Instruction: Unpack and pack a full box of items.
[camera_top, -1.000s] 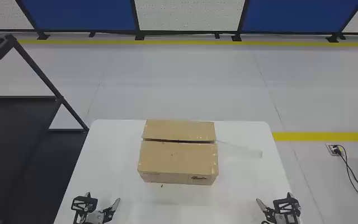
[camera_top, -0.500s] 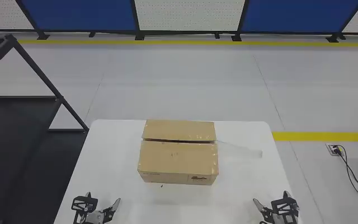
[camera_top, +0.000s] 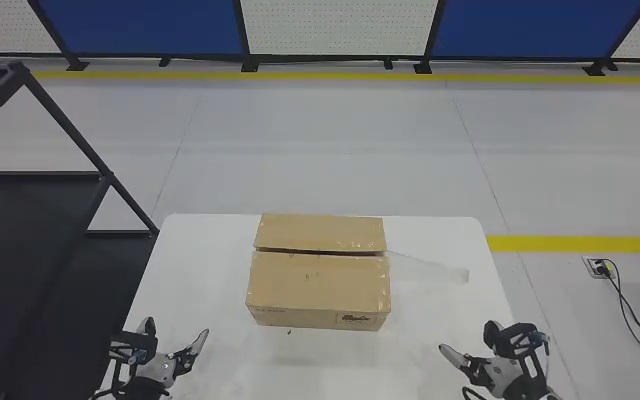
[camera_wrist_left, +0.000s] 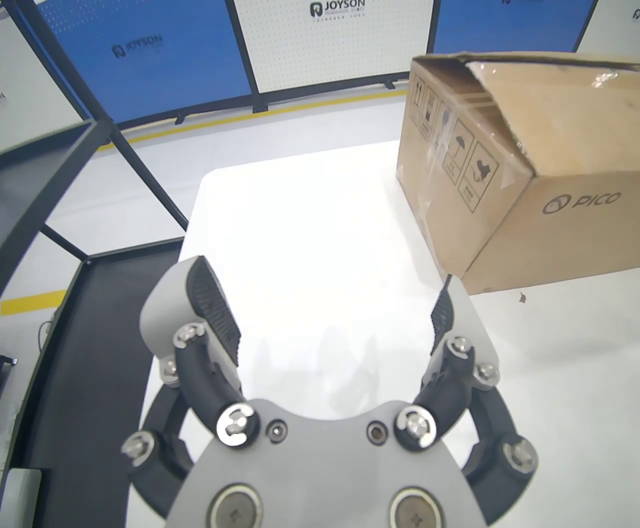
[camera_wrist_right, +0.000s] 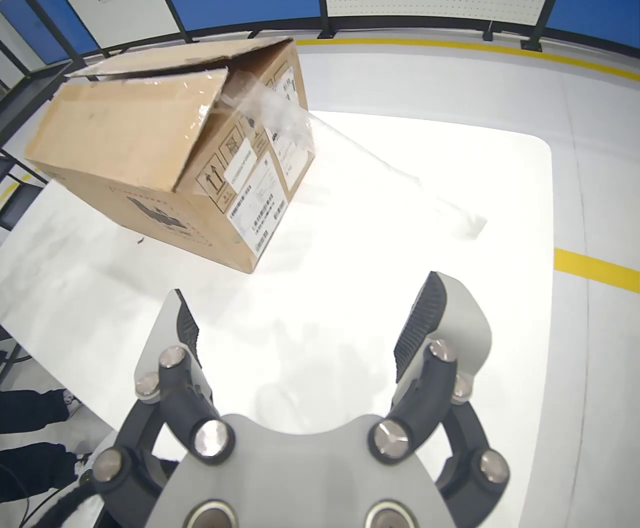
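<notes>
Box (camera_top: 318, 275) of brown cardboard sits near the middle of a white table (camera_top: 200, 290), one long side facing the robot. Its two top flaps (camera_wrist_right: 140, 125) are folded down and meet along a seam running the length of the lid, but they are not sealed. Seen from the right wrist, they do not lie flush, and a dark gap shows between them at the box's right end. A strip of clear tape (camera_top: 430, 264) trails from that end and lies flat across the table toward its right edge. With the tape loose like this, the flaps probably lift freely, which suits the unpacking that opens the task. Nothing has been taken out yet, so the job looks to be at its very start.

The box's central spot likely lets each arm reach one end of it. Both arms are at the table's near edge, well apart from the box, one on either side.

The left hand (camera_wrist_left: 324, 280) hovers over bare table, spread wide, its ribbed black pads (camera_wrist_left: 212, 300) facing each other. It holds nothing and touches nothing. The box's left end lies ahead of it and to its right.

The right hand (camera_wrist_right: 305, 292) is likewise spread wide and empty above bare table, with the box's right end and the tape ahead of it.

A black metal rack (camera_top: 60, 240) stands beside the table on the robot's left.
</notes>
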